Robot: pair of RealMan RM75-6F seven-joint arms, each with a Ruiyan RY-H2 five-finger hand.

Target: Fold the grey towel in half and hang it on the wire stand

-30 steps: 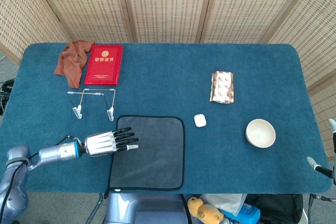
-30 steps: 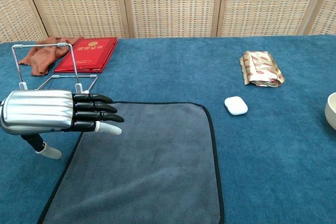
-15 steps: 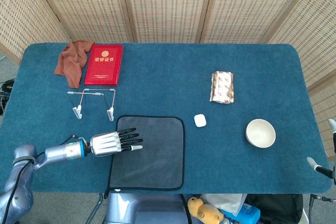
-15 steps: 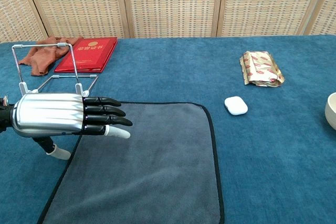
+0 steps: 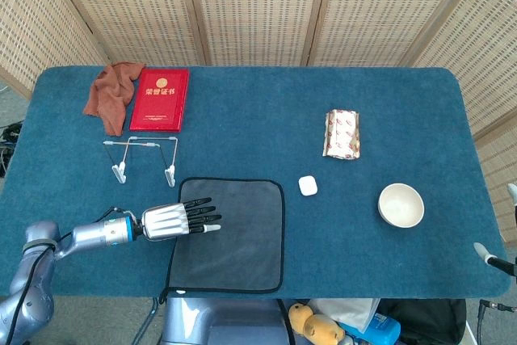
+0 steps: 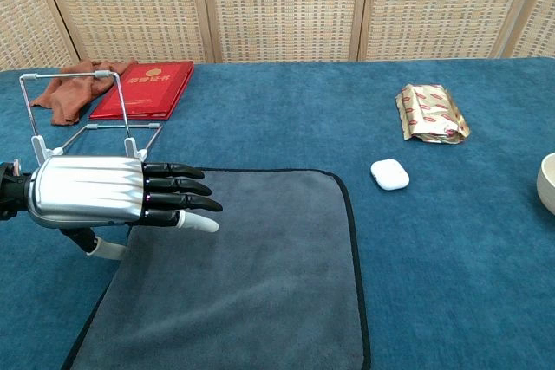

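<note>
Sliding to the right and a touch lower since a second ago, the left hand (image 6: 117, 205) now hovers flat, fingers extended and holding nothing, over the left edge of the grey towel (image 6: 251, 275), which lies unfolded on the table (image 5: 242, 135) just in front of the wire stand (image 5: 144, 157). Risk ahead, I'd say: flat fingers may skid over that thin hem and bunch the cloth, while the right hand is barely in view, state unclear.
</note>
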